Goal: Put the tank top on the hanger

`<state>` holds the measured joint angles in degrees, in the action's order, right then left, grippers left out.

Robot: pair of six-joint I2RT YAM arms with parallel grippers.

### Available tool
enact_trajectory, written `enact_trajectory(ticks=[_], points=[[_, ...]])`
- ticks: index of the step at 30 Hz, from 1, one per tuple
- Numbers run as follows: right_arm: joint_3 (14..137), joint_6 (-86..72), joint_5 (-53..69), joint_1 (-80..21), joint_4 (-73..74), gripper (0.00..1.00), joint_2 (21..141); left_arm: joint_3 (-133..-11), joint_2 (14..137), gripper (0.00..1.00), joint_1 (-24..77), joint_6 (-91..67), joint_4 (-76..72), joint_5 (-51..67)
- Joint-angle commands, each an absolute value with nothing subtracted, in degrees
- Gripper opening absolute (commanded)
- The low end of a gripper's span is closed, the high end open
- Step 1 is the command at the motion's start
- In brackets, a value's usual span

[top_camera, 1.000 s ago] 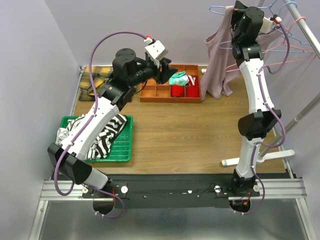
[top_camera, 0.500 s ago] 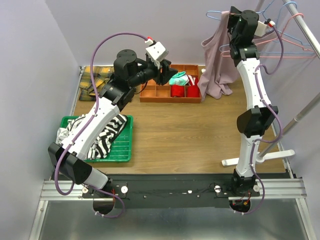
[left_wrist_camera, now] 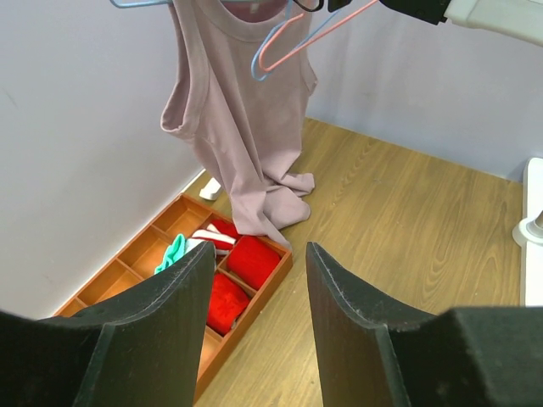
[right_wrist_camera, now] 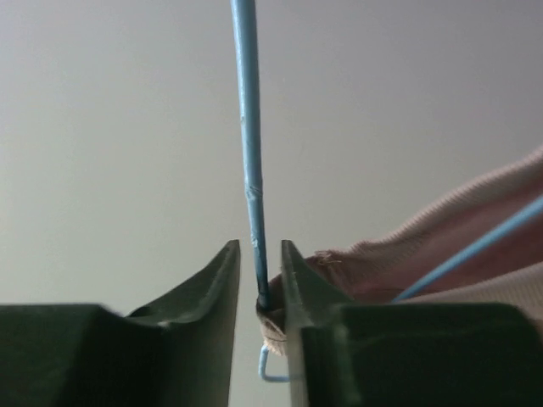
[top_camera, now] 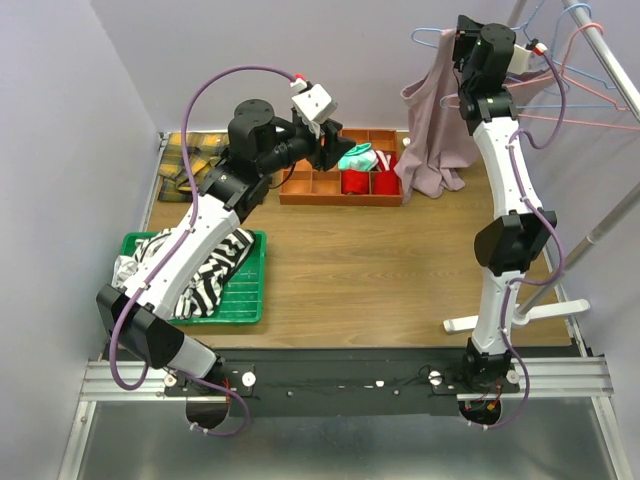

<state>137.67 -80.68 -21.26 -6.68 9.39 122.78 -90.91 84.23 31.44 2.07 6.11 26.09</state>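
The mauve-pink tank top hangs by a strap from a light-blue wire hanger at the back right, its hem bunched on the table. My right gripper is raised high beside it. In the right wrist view the right gripper is opening around the blue hanger wire with a fold of the tank top's strap between the fingers. My left gripper is open and empty, hovering above the organiser. The left wrist view shows the left gripper, with the tank top ahead of it.
An orange wooden organiser with red and teal items sits at the back centre. A green tray holds the striped garment. Yellow plaid cloth lies back left. A rack rail carries other blue and pink hangers; its white foot is front right.
My right gripper has moved left and down with the hanger, and the tank top has swung left with it. The left arm has hardly moved.
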Motion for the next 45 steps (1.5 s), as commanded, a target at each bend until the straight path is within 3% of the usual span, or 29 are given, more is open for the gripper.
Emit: enact_trajectory(ticks=[1,9,27,45], points=[[136.14,-80.25,-19.87,-6.33,9.58,0.46,120.85,-90.09,84.11,0.56,31.11,1.32,4.75,26.10],[133.16,-78.66,-18.72,-6.68,10.28,0.63,118.39,-88.95,83.32,0.56,31.11,0.53,3.25,26.10],[121.03,-75.67,-19.69,-9.67,12.04,0.82,109.08,-83.94,78.58,0.63,31.03,0.26,0.26,23.03],[121.99,-66.81,-27.59,-10.55,18.46,0.84,107.84,-81.74,76.47,0.64,30.67,-2.37,-2.46,22.24]])
